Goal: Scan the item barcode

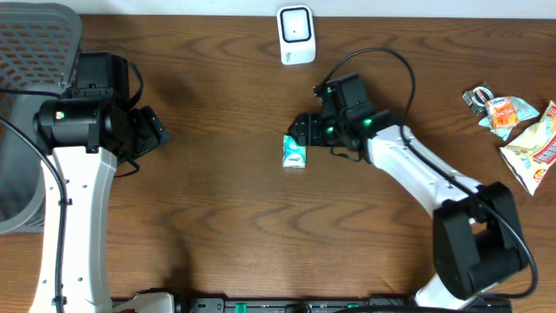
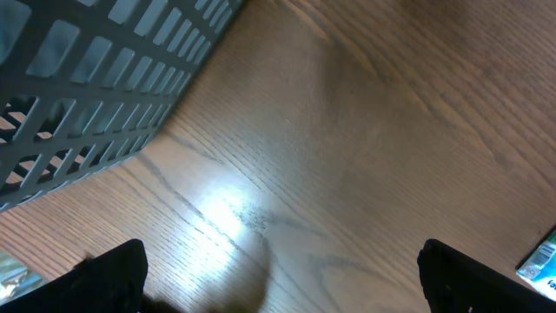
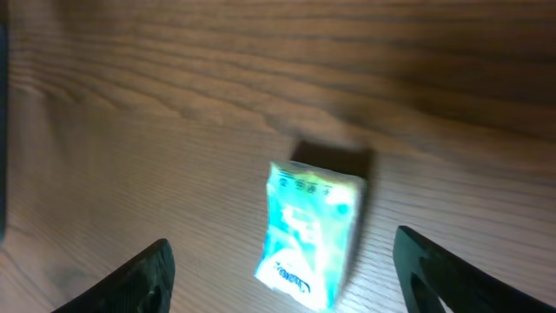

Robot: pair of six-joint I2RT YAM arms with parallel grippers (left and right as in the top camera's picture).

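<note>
Left end effector (image 1: 155,130) is hanging wide open over bare desk (image 1: 217,226), just beside the grey mesh basket (image 1: 35,52), with nothing lying between its fingers (image 2: 113,274). It is sitting well apart from the task's thing, so it is not the arm to make this pick. Moving rightward, the white scanner (image 1: 295,35) is standing at the far edge of the desk. Nearer the robot and almost in line with it, the small teal-and-white packet (image 1: 294,152) is lying flat on the wood near the middle of the desk. Its long axis is running roughly from the scanner side toward the robot's side. The right end effector (image 1: 300,130) is hovering directly at the packet. In the wrist view its fingers (image 3: 143,278) are standing apart on either side of the packet's narrow width, with wood showing in both gaps, so they are straddling it without gripping. A grasp across the short axis is looking well lined up. Further right, some snack bags (image 1: 521,130) are lying well clear.
</note>
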